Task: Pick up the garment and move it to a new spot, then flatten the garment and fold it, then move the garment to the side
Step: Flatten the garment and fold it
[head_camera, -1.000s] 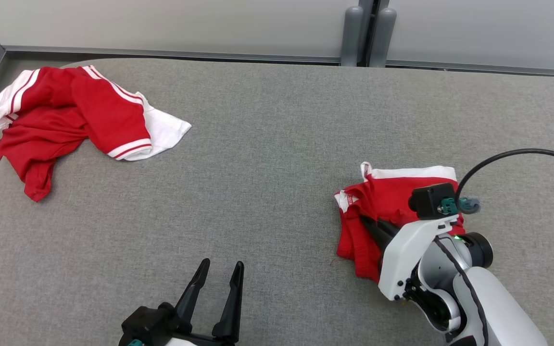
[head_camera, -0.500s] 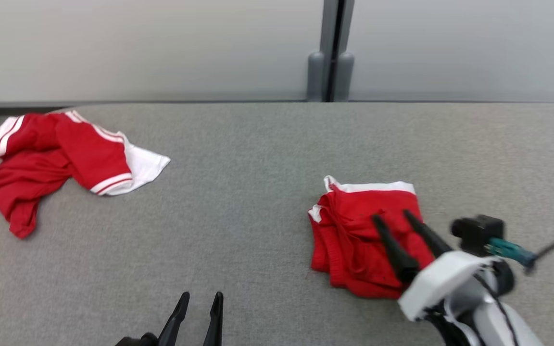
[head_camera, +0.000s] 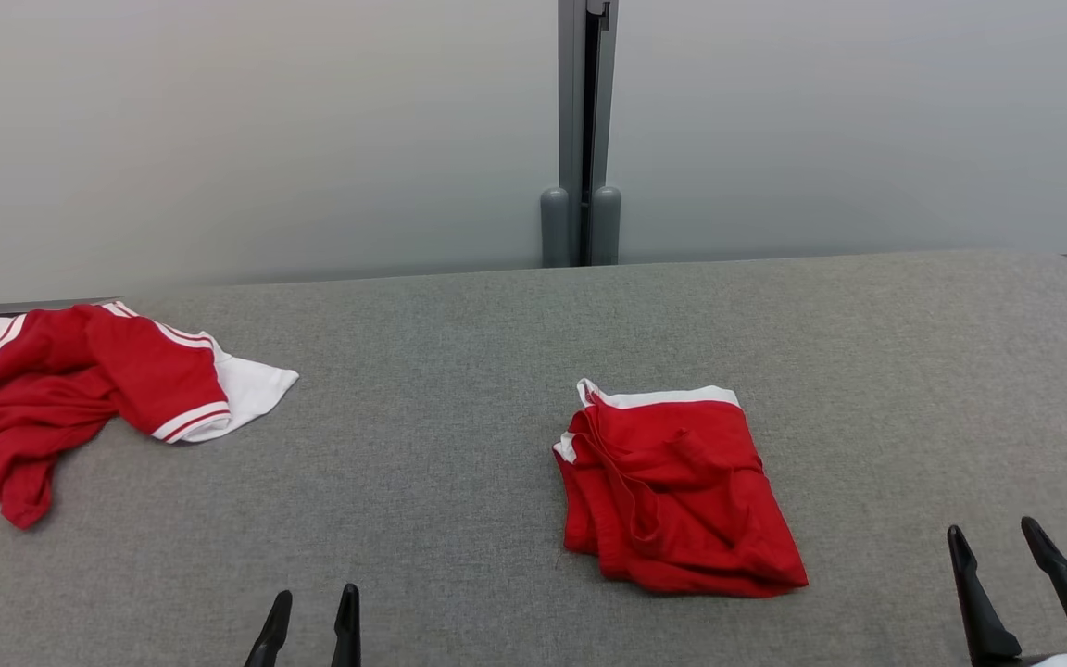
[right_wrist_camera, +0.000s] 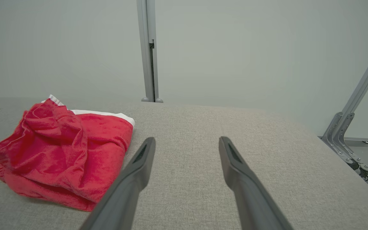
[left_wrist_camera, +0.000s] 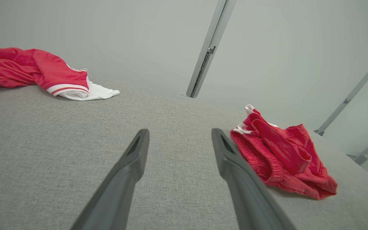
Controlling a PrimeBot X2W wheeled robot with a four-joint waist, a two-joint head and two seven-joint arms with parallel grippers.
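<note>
A folded red garment (head_camera: 672, 486) with a white waistband lies right of centre on the grey table (head_camera: 459, 435); it also appears as the red garment (left_wrist_camera: 283, 156) right of my left fingers and the red garment (right_wrist_camera: 62, 150) left of my right fingers. My right gripper (head_camera: 995, 535) stands open at the lower right, clear of the cloth, nothing between its fingers. My left gripper (head_camera: 313, 597) is open at the bottom edge, empty.
A second red and white garment (head_camera: 80, 389) lies crumpled at the table's far left edge. A grey wall with a vertical post (head_camera: 582, 139) stands behind the table. Metal frame struts (right_wrist_camera: 353, 127) stand off the table's right side.
My right gripper opened, let go of the folded garment and drew back to the lower right. The camera tilted up, so everything sits lower in the picture.
</note>
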